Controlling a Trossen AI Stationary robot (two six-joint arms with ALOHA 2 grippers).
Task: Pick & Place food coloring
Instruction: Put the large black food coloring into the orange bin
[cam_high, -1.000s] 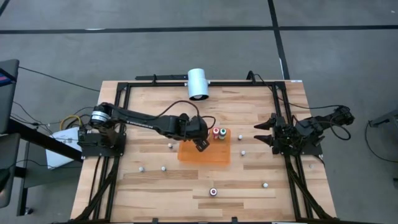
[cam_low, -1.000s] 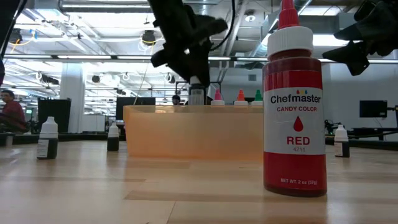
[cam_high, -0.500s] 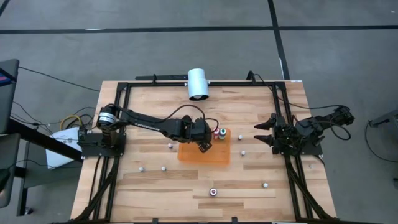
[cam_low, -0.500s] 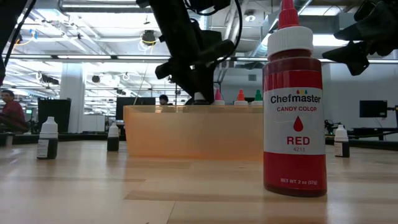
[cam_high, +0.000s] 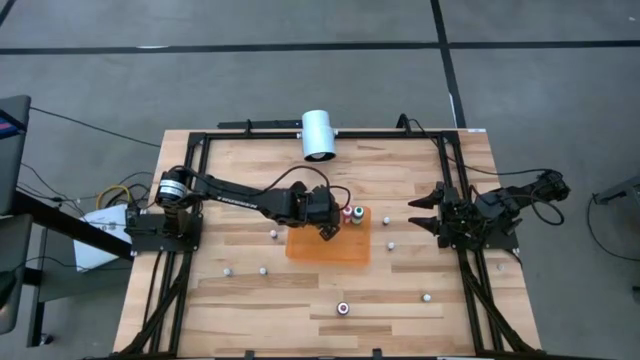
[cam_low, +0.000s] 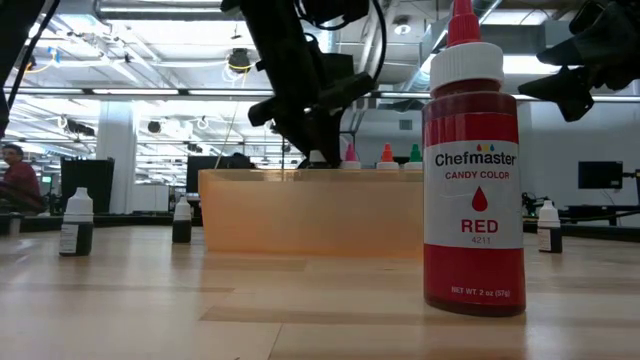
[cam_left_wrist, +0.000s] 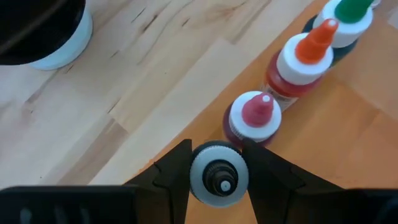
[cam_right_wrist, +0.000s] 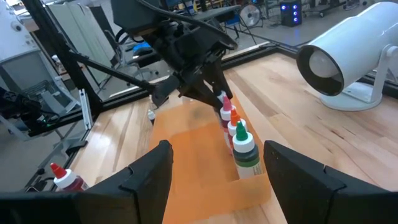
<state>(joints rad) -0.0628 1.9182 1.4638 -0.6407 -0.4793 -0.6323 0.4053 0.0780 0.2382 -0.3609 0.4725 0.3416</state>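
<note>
Food coloring bottle with white cap (cam_left_wrist: 219, 173) pinched by left gripper (cam_left_wrist: 217, 177) in translucent orange bin (cam_high: 328, 246), beside pink-capped bottle (cam_left_wrist: 252, 119); right gripper (cam_right_wrist: 217, 171) spread wide, parked at the table's right side.

Grey concrete floor (cam_high: 250, 90) with dark seams surrounds the wooden table (cam_high: 250, 300); ceiling lights (cam_low: 150, 12) brighten an open workshop beyond.

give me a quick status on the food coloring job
Left gripper shut on black-tipped bottle, inside orange bin's edge beside pink, orange, green bottles. Right gripper open, parked right. Nothing blocking.
</note>
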